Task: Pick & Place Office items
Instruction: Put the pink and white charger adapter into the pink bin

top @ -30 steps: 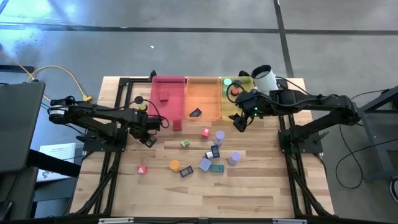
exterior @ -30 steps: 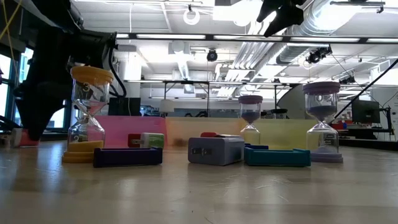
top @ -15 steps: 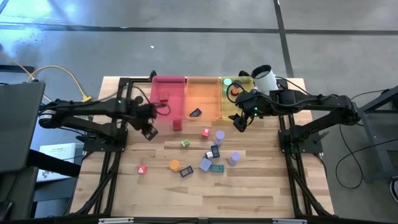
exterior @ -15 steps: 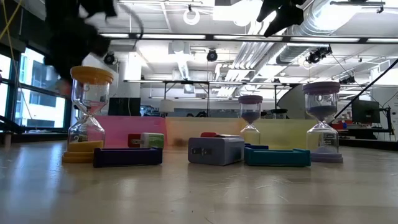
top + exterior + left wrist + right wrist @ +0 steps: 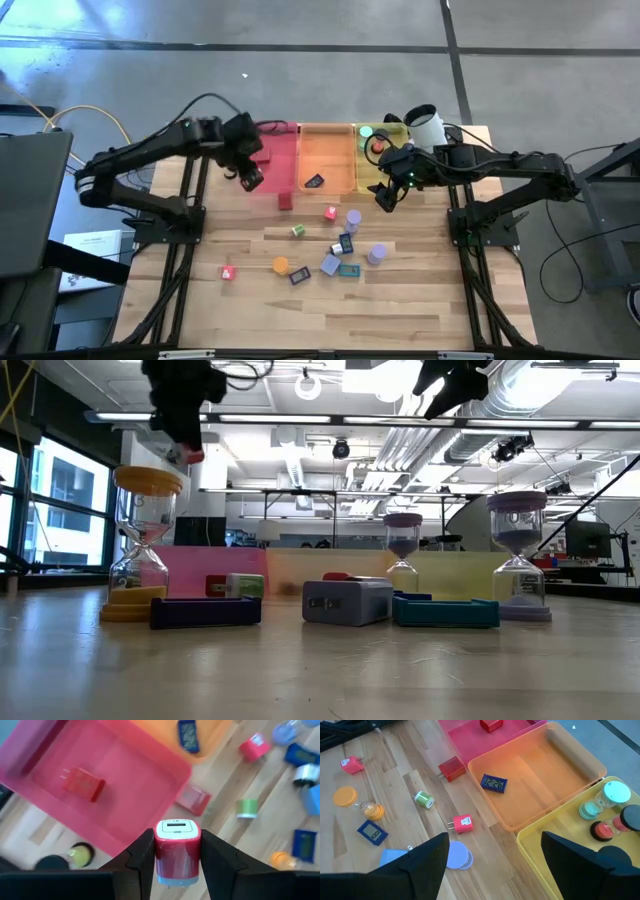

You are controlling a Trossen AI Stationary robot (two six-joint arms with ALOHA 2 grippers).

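We see the left gripper (image 5: pixel 176 865) raised above the wooden surface (image 5: pixel 400 310), clenched on a small red plug-shaped block with a white face (image 5: pixel 177 851), and below it lies the pink plastic tray (image 5: pixel 125 780) holding another red block (image 5: pixel 82 783). The right gripper (image 5: pixel 492 865) hangs released over the yellow tray (image 5: pixel 555 852), beside the orange tray (image 5: pixel 540 785) with its dark blue flat rectangle (image 5: pixel 494 783).

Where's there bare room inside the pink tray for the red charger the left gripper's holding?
The pink tray holds just one red charger, so the floor around it lies bare. The left gripper, shut on a red-and-white charger, hangs over the tray's edge. The table past the trays is crowded with small items.
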